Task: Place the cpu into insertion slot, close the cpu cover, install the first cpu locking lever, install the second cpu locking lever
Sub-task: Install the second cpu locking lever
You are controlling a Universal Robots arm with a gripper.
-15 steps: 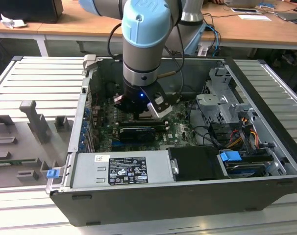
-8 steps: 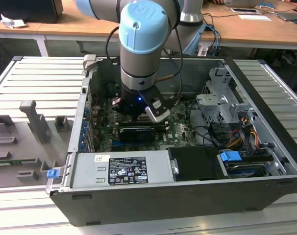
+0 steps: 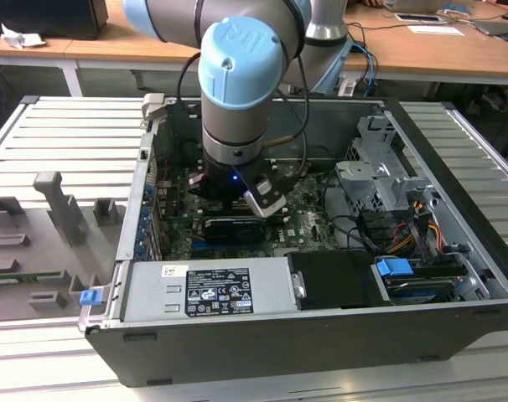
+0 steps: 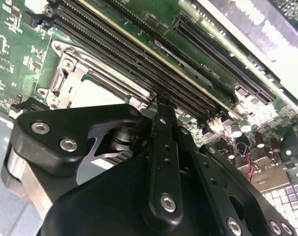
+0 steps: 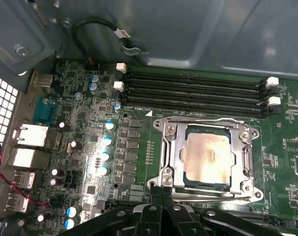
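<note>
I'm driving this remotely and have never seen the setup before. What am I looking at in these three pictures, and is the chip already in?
The exterior view shows a robot arm reaching down into an open computer case that lies on a slatted metal table. The grey box along the case's near edge is the power supply.

The other two pictures come from cameras riding on the arm's wrist, looking at the green motherboard. In both wrist views the black metal in the foreground is the gripper itself, with its fingertips pressed together and nothing between them.

In the first wrist view, the cpu already sits in the insertion slot, and the cpu cover, the silver frame, lies down around it. The gripper's tips are at the frame's edge.
</note>
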